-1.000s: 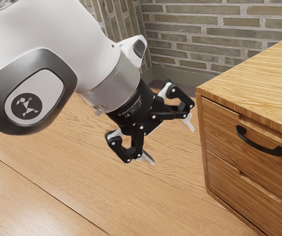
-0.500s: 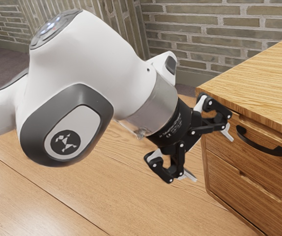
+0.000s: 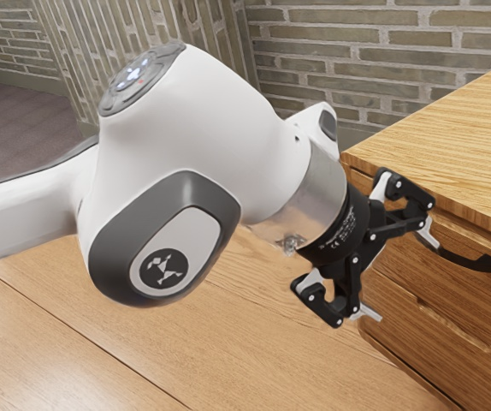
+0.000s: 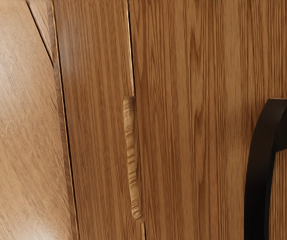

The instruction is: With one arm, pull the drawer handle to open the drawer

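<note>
A wooden cabinet [image 3: 459,145] stands at the exterior view's right, with two drawers in its front. The upper drawer [image 3: 476,300] carries a curved black handle [image 3: 478,259] and looks flush with the front. My gripper [image 3: 401,276] is open, right up against the near end of that drawer front. Its upper fingertip [image 3: 432,237] lies beside the handle's near end, the lower one [image 3: 368,314] by the seam above the lower drawer [image 3: 434,355]. In the wrist view the handle [image 4: 261,175] runs along the drawer front [image 4: 198,100], off to one side of the hand.
The cabinet stands on a wooden floor [image 3: 186,360], and a brick wall [image 3: 382,51] runs behind it. A carved wooden notch [image 4: 132,160] sits at the seam between the two drawer fronts. My bulky white arm [image 3: 186,188] spans the exterior view's left and middle.
My arm has swung toward the exterior view's right, carrying the open gripper from over the floor to the upper drawer front beside the handle. The drawer has not moved.
</note>
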Controlling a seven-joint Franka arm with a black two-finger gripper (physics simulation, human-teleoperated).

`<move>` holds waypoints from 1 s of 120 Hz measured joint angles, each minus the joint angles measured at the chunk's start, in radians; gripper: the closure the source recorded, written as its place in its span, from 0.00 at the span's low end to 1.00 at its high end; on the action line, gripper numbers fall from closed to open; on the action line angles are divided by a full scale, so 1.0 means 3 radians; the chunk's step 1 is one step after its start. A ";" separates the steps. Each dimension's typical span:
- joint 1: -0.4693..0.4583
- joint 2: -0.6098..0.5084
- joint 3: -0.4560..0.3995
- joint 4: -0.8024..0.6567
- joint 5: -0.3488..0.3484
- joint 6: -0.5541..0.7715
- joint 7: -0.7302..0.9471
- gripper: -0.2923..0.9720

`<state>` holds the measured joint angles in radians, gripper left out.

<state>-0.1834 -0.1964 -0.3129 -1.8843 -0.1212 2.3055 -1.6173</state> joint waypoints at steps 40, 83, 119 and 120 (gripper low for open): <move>-0.0024 0.0128 -0.0012 0.0008 -0.0001 0.0129 -0.0082 0.23; 0.0001 0.0179 -0.0017 0.0029 0.0007 0.0161 -0.0131 0.23; 0.0002 0.0179 -0.0015 0.0003 0.0021 0.0163 -0.0155 0.23; 0.0001 0.0177 -0.0015 0.0000 0.0021 0.0163 -0.0156 0.23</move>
<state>-0.1829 -0.1434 -0.3175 -1.8843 -0.1149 2.3544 -1.6641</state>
